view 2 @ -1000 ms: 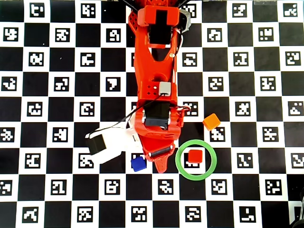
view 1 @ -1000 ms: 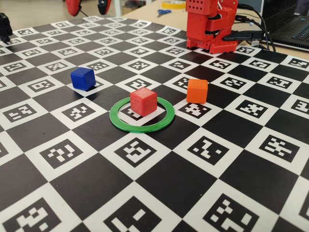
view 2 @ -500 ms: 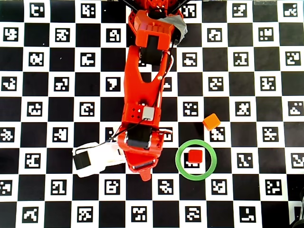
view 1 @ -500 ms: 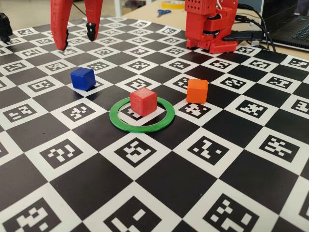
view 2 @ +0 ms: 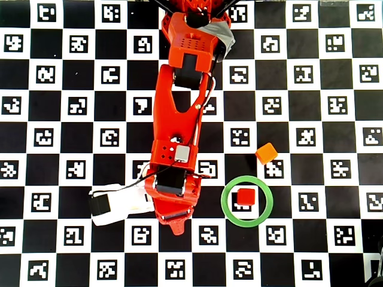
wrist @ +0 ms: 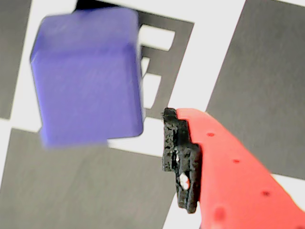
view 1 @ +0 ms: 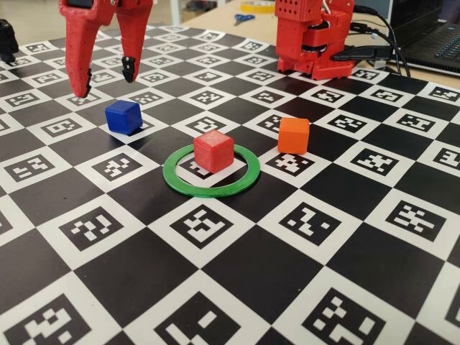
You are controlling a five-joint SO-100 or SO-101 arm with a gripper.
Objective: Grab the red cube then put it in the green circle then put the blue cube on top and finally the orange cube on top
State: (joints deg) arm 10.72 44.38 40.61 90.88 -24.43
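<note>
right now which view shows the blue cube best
The fixed view: the blue cube sits sharp and whole on the board, below the open gripper. The wrist view shows it close but blurred. In the overhead view the arm hides it.

a robotics lab or maker's workbench is suggested. the tabletop [view 1: 237,273] is covered by a black-and-white checkerboard of printed fiducial markers, as used for camera calibration. a red 3d-printed arm base [view 1: 310,39] is mounted at the board's far edge, with black cables [view 1: 384,43] trailing beside it. a laptop [view 1: 435,36] and blue-handled scissors [view 1: 244,18] are seen on a wooden desk behind.
</note>
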